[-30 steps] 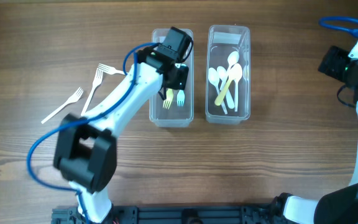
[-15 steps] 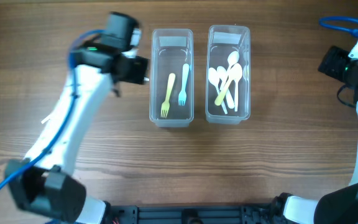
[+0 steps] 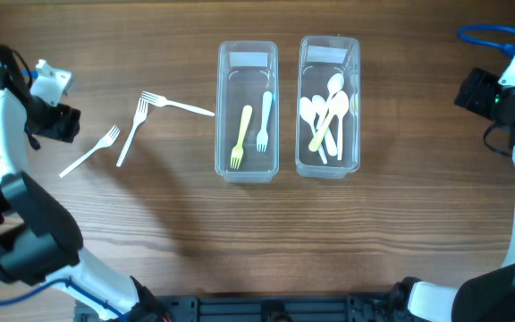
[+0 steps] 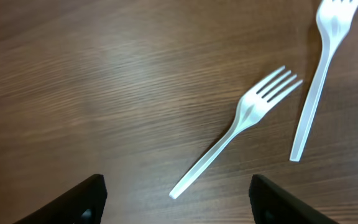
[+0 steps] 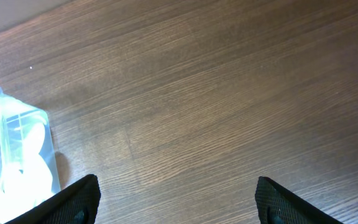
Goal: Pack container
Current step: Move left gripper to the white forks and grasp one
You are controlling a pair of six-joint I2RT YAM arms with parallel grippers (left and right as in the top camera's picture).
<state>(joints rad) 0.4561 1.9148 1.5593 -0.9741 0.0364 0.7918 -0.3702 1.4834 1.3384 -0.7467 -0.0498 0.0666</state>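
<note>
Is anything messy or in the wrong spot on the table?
Yes. Three white forks lie scattered on the table left of the fork container, pointing different ways; two meet at their heads. Inside it, the yellow fork and blue fork lie neatly side by side.

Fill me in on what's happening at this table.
Cutlery is being sorted into two clear containers. The left container holds a yellow fork and a blue fork; the right container holds spoons. Three white forks lie on the table. The left gripper above them and the right gripper are open and empty.
</note>
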